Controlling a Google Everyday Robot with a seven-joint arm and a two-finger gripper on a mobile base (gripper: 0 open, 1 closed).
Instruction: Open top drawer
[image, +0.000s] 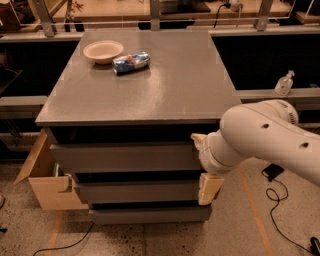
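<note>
The top drawer (125, 157) is the widest grey front, just under the grey cabinet top (150, 95). Its front sits flush in the stack and no inside shows. My gripper (204, 164) is at the right end of this front, on the white arm that comes in from the right. One cream finger (197, 139) shows by the drawer's upper right corner and the other (210, 188) lower, beside the middle drawer. The fingers stand apart, open and empty. The wrist hides the drawer's right edge.
Two narrower grey drawer fronts, middle (135, 191) and bottom (150, 215), sit below. A beige bowl (103, 51) and a blue wrapped packet (131, 62) lie on the cabinet top. An open cardboard box (47, 185) stands at the left. A pump bottle (284, 84) sits on the right ledge. Cables lie on the floor.
</note>
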